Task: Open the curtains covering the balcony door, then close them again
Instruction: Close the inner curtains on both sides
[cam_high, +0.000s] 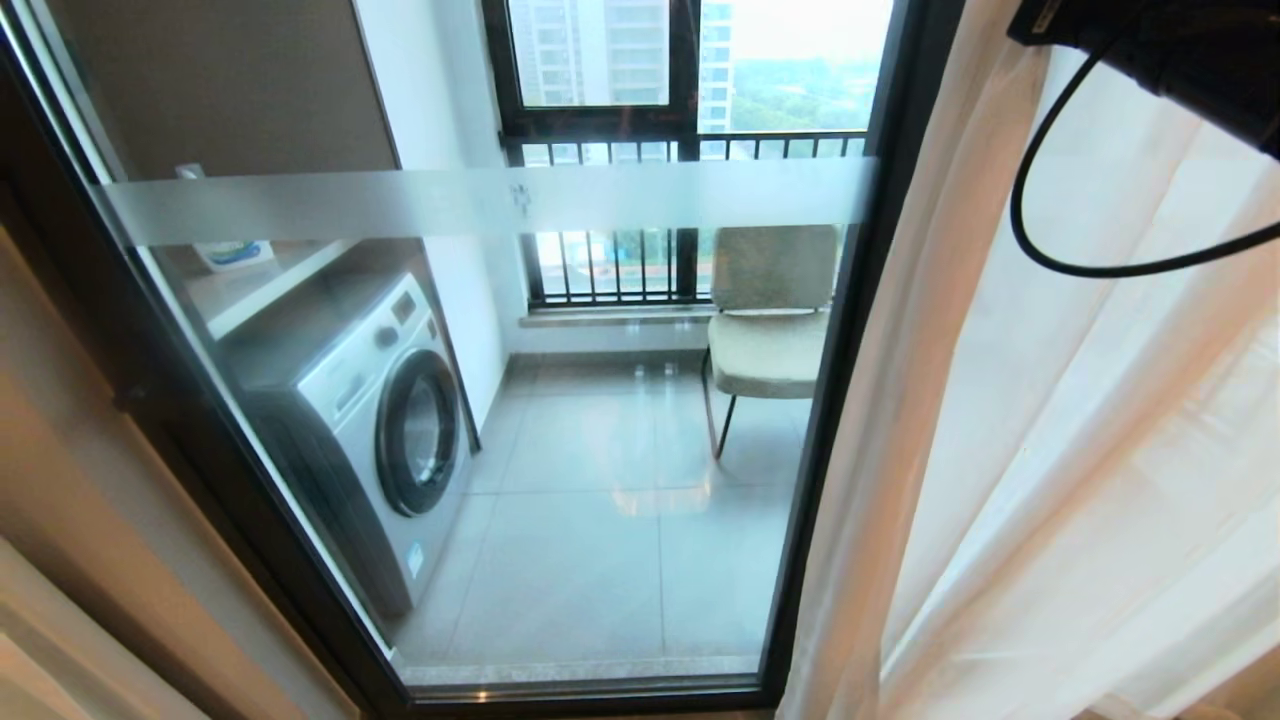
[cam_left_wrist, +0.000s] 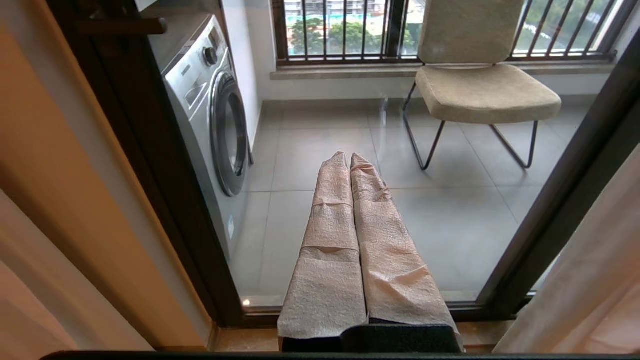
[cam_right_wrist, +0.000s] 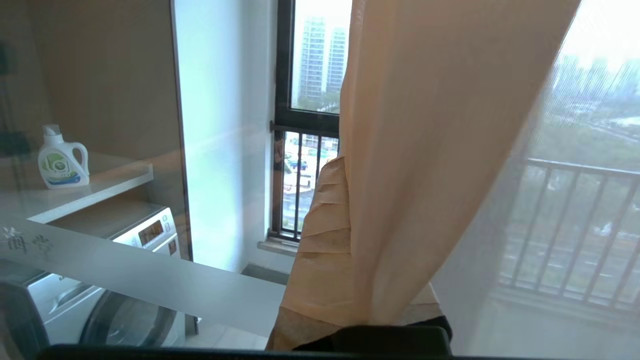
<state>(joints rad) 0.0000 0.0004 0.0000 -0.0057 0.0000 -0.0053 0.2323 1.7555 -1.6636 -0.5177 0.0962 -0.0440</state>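
The balcony door (cam_high: 845, 360) is a glass panel in a dark frame with a frosted white band (cam_high: 480, 200) across it, and it stands uncovered. A thin white sheer curtain (cam_high: 1080, 420) hangs bunched at the door's right side. My right gripper (cam_right_wrist: 350, 170), with tape-wrapped fingers (cam_right_wrist: 320, 235), is shut on a fold of this sheer (cam_right_wrist: 425, 125) at about band height. Only the right arm's black body and cable (cam_high: 1180, 50) show at the top right of the head view. A beige drape (cam_high: 90, 520) hangs at the door's left. My left gripper (cam_left_wrist: 349, 157) is shut and empty, held low before the glass.
Behind the glass, a washing machine (cam_high: 380, 410) stands on the left under a shelf with a detergent bottle (cam_right_wrist: 62, 160). A beige chair (cam_high: 770, 320) stands at the back right of the tiled balcony floor, in front of a black-barred railing window (cam_high: 690, 150).
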